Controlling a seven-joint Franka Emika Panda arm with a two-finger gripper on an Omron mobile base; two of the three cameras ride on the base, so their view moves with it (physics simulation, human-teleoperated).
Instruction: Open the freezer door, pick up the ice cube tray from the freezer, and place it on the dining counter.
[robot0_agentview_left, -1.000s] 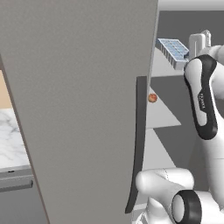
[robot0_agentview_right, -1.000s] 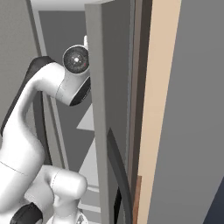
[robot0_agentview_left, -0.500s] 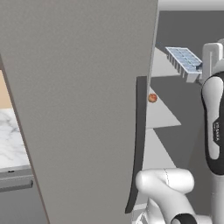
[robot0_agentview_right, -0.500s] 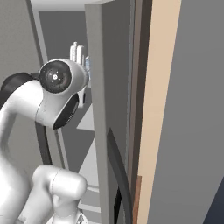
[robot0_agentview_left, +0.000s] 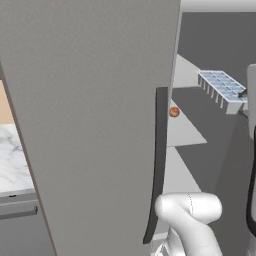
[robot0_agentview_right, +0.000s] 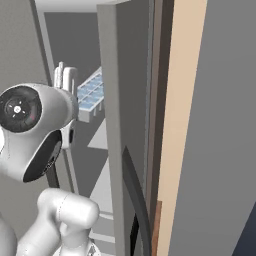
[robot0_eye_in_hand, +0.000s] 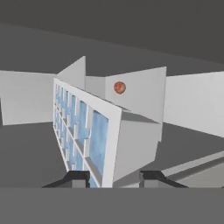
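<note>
The freezer door (robot0_agentview_left: 90, 125) stands swung wide open, its dark curved handle (robot0_agentview_left: 157, 165) at the edge nearest the freezer (robot0_agentview_left: 210, 40). The pale blue ice cube tray (robot0_agentview_left: 220, 89) hangs tilted in the air inside the dark freezer, clear of the shelves. In the hand view my gripper (robot0_eye_in_hand: 116, 177) is shut on the short end of the ice cube tray (robot0_eye_in_hand: 100, 135), one finger tip on each side. The ice cube tray (robot0_agentview_right: 90, 97) also shows just past my white hand in the right base view. The dining counter is out of view.
A small round red-orange item (robot0_agentview_left: 174, 111) lies on a pale freezer shelf (robot0_agentview_left: 187, 132) behind the tray. A marble worktop (robot0_agentview_left: 12, 160) on grey cabinets sits left of the door. A narrower grey door (robot0_agentview_right: 117, 125) and a tan wall panel (robot0_agentview_right: 182, 125) close in the right side.
The tray, held in my gripper, has moved right and down in the left base view, out from the back of the freezer. My arm has swung with it.
</note>
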